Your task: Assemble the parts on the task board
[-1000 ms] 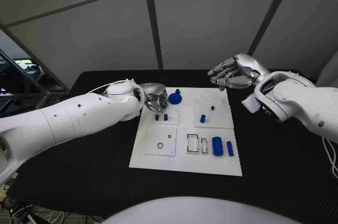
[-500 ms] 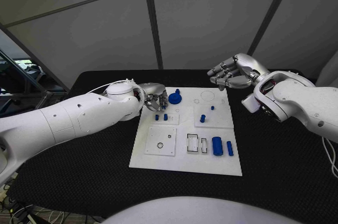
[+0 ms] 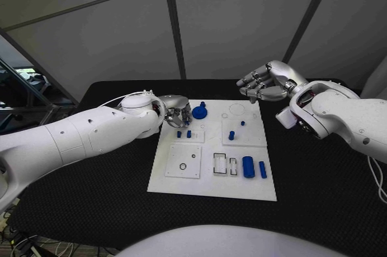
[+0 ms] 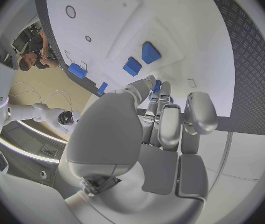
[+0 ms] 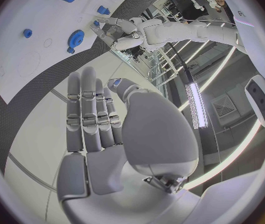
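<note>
The white task board lies in the middle of the black table. A blue gear-like part stands at the board's far left corner. My left hand sits right beside it with its fingers curled in. In the left wrist view a sliver of blue shows between the fingertips; I cannot tell whether they touch or hold it. My right hand hovers above the board's far right corner, fingers stretched out and holding nothing. Two small blue pegs stand just nearer than the left hand.
A blue peg and a smaller one stand on the board's right half. A thick blue cylinder and a slim one lie near its front right, beside rectangular slots. Black table surrounds the board.
</note>
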Tool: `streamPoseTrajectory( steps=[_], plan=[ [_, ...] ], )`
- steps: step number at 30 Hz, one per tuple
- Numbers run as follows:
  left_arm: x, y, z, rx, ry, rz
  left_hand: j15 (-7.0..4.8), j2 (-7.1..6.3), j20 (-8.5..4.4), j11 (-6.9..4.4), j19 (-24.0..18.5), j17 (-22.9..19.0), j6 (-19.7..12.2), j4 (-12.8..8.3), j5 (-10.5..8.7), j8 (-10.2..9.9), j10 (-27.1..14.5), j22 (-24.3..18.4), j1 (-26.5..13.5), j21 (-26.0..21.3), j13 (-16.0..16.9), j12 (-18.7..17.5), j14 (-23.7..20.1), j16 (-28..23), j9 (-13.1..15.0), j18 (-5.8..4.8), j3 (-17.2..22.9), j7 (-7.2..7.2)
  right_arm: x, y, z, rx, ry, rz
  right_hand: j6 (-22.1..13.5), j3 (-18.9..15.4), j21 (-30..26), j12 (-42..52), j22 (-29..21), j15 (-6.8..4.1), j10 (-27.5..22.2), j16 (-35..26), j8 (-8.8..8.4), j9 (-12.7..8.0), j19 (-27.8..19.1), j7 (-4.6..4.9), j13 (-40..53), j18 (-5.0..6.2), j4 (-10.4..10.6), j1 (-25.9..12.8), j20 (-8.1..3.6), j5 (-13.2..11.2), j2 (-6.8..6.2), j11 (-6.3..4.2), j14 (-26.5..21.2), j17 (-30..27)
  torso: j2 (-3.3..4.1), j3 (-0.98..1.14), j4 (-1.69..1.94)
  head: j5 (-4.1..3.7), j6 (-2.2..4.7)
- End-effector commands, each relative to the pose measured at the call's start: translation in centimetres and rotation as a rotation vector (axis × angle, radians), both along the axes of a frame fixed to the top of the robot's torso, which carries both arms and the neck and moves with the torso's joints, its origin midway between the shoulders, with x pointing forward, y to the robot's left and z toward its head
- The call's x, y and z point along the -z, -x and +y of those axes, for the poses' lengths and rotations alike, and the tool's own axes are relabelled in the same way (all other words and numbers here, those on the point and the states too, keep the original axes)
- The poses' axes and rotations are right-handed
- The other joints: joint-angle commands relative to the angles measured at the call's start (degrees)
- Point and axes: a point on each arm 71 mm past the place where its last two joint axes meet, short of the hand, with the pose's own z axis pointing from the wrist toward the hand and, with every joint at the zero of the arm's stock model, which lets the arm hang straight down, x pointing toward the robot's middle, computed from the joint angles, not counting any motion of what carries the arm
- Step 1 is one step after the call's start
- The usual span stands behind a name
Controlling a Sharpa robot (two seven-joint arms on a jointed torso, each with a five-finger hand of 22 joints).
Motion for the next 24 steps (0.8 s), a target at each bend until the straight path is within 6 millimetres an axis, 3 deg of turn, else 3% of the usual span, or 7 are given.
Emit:
streamPoseTrajectory(
  steps=[1, 24],
  plan=[
    [0.0, 0.0, 0.1, -0.001, -0.006, 0.008, 0.49, -0.14, 0.45, 0.10, 0.20, -0.11, -1.28, 0.07, -0.19, -0.80, -1.00, 3.38, -0.64, -0.11, -0.21, -0.82, -0.10, -0.06, -0.44, -1.97, -0.41, 0.00, -0.2, 0.0, 0.1, -0.010, -0.004, -0.006, -0.02, 0.00, -0.24, -0.32, 0.08, -0.02, 0.39, -0.25, -0.22, 0.01, 0.15, 0.34, -0.09, 0.65, -0.33, -0.56, -0.01, -0.13, 0.07, 0.19, 0.44, 0.09, -0.01, 0.00, 0.03, -0.03, -0.02],
    [-0.2, 0.0, 1.7, -0.032, -0.005, -0.014, 1.00, -0.49, 0.88, 0.75, 0.06, 0.14, -2.67, 0.21, -0.17, -0.97, -2.73, 3.17, -0.75, -0.85, -0.42, -2.31, 0.01, 0.23, -1.17, -1.86, -1.10, 0.33, 0.0, -0.1, -0.3, -0.001, 0.021, 0.003, -0.17, 0.12, -0.22, -0.61, 0.15, -0.03, 0.09, -0.57, -0.33, -0.02, 0.15, 0.42, -0.36, 0.67, -0.89, -0.30, -0.05, -0.42, -0.10, 0.25, 0.46, 0.19, -0.04, -0.05, 0.02, 0.17, 0.04]
  ],
)
